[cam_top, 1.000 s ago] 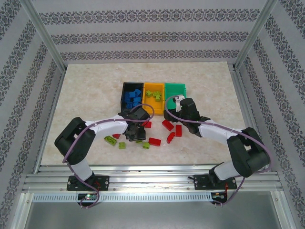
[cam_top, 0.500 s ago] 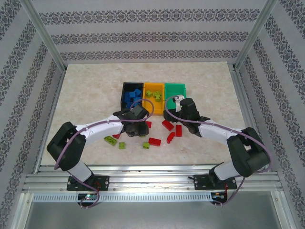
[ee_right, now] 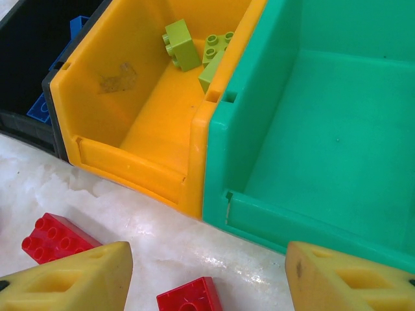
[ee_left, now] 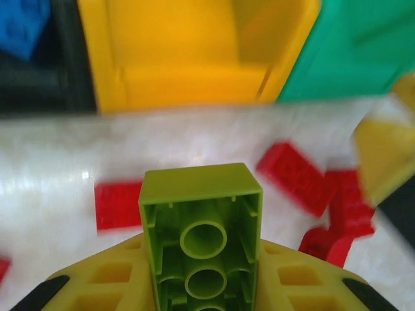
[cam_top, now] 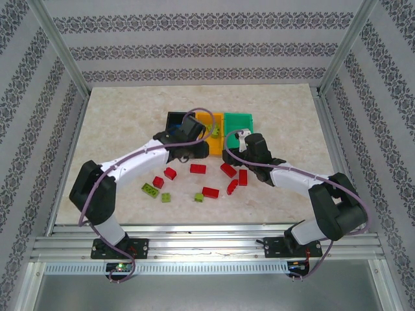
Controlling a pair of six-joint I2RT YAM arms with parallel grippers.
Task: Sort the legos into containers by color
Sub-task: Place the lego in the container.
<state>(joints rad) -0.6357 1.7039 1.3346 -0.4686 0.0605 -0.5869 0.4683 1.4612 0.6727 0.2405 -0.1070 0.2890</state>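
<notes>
Left wrist view: clamped tight on a lime green brick, hollow underside toward the lens, pinched by its side walls in the left gripper. Held clear of the table and just short of the orange-yellow bin, presumably because lime pieces belong there.

Backed up from the right wrist camera: a few lime bricks already lying in that bin, and blue bricks in the black bin beside it. Green bin bare as far as can be seen, though not all of its floor in frame. By elimination, likely meant for red.

From above: red bricks scattered on the table in front of the bins, three loose lime bricks nearer the arm bases.

Right gripper spread wide and empty, hanging just before the seam between the orange-yellow and green bins, with red pieces below. Probably parked there to leave the left arm room, and well placed to take a red one.

Next for the left: carry over the rim, then let go.
</notes>
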